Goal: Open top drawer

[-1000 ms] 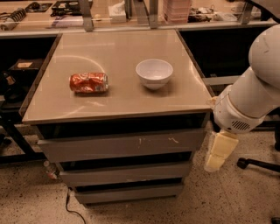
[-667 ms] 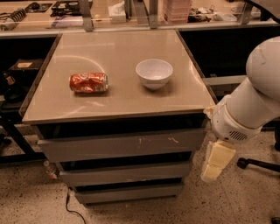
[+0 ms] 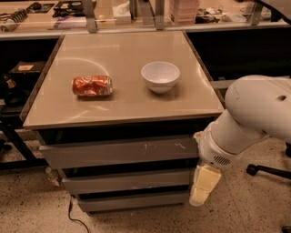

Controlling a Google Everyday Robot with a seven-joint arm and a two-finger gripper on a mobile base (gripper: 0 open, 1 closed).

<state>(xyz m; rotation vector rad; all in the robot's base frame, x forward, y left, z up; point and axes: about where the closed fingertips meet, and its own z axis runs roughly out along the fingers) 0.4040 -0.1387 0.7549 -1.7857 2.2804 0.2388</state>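
The top drawer (image 3: 118, 152) is the widest grey front just under the tabletop, with pale scratches right of centre. It looks closed, with only a dark gap above it. My white arm (image 3: 254, 120) comes in from the right. My gripper (image 3: 203, 184) hangs low at the cabinet's right front corner, beside the two lower drawer fronts (image 3: 127, 179), below the top drawer's right end. Only its pale outer side shows.
On the beige tabletop (image 3: 122, 59) lie a crushed orange can (image 3: 92, 86) on its side and a white bowl (image 3: 160, 76). A cluttered bench (image 3: 136, 11) runs behind. A chair base (image 3: 268, 170) stands on the speckled floor at right.
My arm has swung down and left, bringing the gripper lower and closer to the cabinet's right front corner. The drawers, can and bowl have not moved.
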